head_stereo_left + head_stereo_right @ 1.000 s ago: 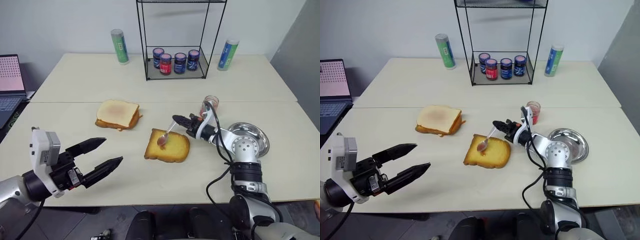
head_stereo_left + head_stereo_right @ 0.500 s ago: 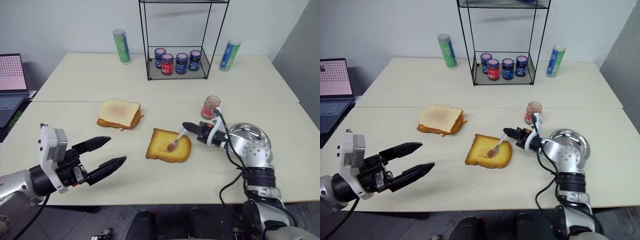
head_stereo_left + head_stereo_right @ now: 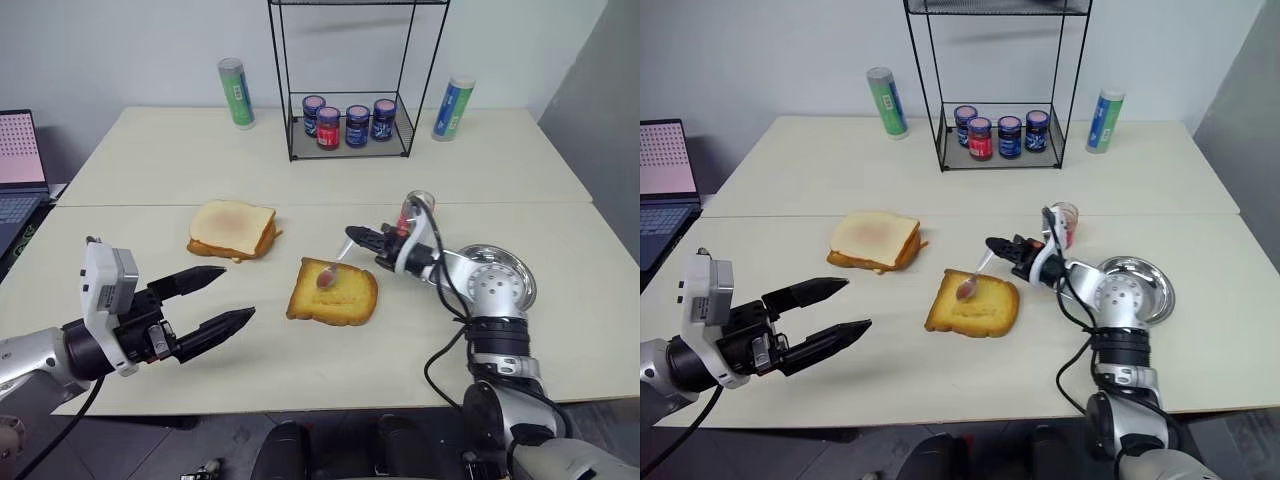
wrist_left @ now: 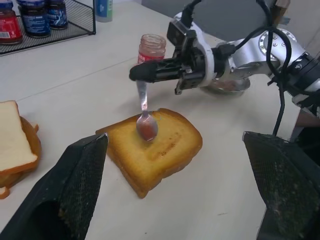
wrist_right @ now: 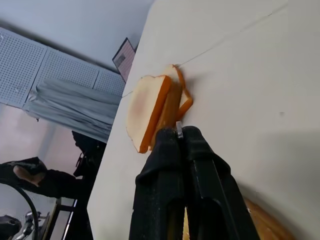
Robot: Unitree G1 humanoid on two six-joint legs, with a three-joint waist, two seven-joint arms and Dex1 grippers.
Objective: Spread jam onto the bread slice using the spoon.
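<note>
The golden bread slice (image 3: 334,293) lies flat in the middle of the near table. My right gripper (image 3: 352,236) is shut on the handle of the small silver spoon (image 3: 334,266). The spoon slants down, and its jam-smeared bowl rests on the slice's far left part (image 4: 147,129). Just behind that wrist stands the open glass jar of red jam (image 4: 150,47), partly hidden. Off to the slice's left, my left gripper (image 3: 236,293) hovers open above the table with nothing between its fingers (image 4: 75,185).
A stack of paler toasted slices (image 3: 233,228) lies left of the bread. A round steel dish (image 3: 500,278) sits at the right. At the back stand a wire rack (image 3: 345,122) with several dark jars, a green tube (image 3: 236,92) and a blue-green tube (image 3: 452,107). A laptop (image 3: 20,160) is at far left.
The right gripper drew the spoon across the slice to its right side, then back to its left part. The left gripper stays open in place.
</note>
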